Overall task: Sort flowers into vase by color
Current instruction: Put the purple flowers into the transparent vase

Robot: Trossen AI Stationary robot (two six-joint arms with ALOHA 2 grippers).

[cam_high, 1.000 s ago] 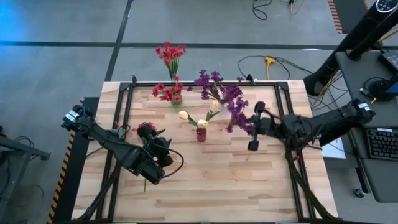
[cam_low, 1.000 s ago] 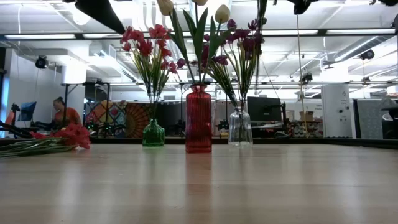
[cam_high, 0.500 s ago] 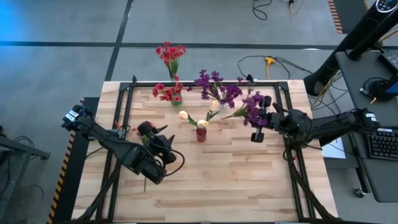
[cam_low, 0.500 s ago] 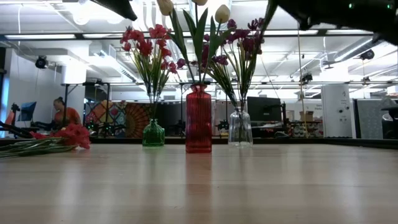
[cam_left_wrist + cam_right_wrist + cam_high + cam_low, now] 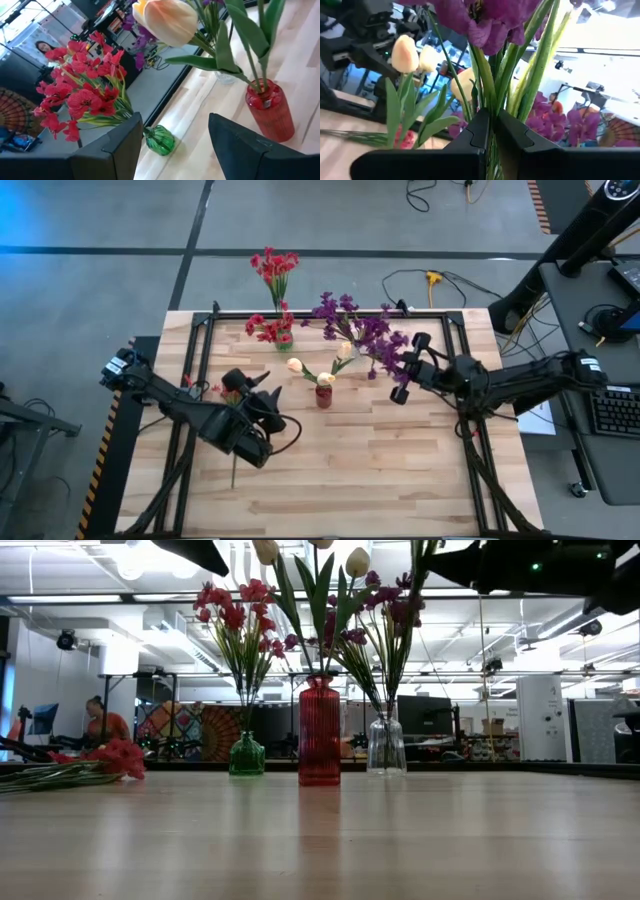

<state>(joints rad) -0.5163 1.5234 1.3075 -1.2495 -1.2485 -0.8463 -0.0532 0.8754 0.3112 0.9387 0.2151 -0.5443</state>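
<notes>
A green vase holds red flowers, a red vase holds cream tulips, and a clear vase holds purple flowers. One red sprig lies flat on the table's left side, also seen in the low view. My right gripper is shut on a purple sprig, up in the air just right of the vases. My left gripper hovers open over the lying red sprig with nothing between its fingers, and it faces the vases. My right gripper pinches the purple sprig's green stems between its two fingers, below the blossoms. The fingers come from the table's right, pointing slightly upward. The sprig is lifted clear of the table, and its blossoms reach out past the fingertips toward the purple bunch.
The three vases stand close together at the table's far middle, their flowers far taller than the vases. Black frame rails run along the table's edges. The near half of the wooden table is bare. A person sits in the room beyond.
My right gripper has sunk and swung toward the far edge and the vases, rolling as it went. It carried the purple sprig from over the mid-right of the table up against the purple bunch. The right arm now shows at the low view's top right.
</notes>
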